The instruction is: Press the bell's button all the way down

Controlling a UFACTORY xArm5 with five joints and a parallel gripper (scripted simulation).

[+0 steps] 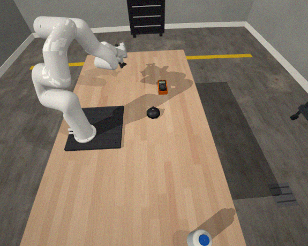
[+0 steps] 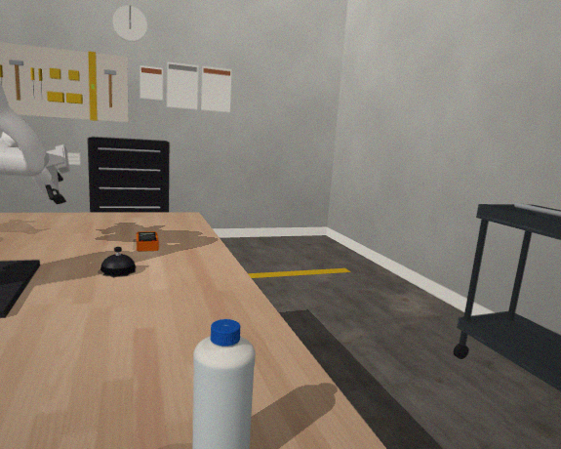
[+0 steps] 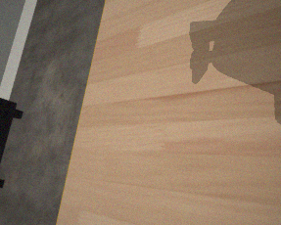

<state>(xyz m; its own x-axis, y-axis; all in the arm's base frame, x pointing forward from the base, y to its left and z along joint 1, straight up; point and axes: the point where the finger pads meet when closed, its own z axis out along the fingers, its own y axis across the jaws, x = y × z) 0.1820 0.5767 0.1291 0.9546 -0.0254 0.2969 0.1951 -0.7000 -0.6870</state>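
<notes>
The gripper (image 1: pixel 122 63) hangs high over the table (image 1: pixel 140 174), far from the bell (image 1: pixel 152 112); its fingers are wide apart, holding nothing; the button (image 2: pixel 118 250) is up.

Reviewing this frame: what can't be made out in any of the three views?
- Gripper: fingers too small in the top view; the wrist view shows only its shadow on the table.
- Bell: absent from the wrist view, which faces bare wood.
- Multimeter: display too small to read.
- Bottle: cut off by the bottom edge in both wide views.
- Arm base: outside the exterior view.
</notes>
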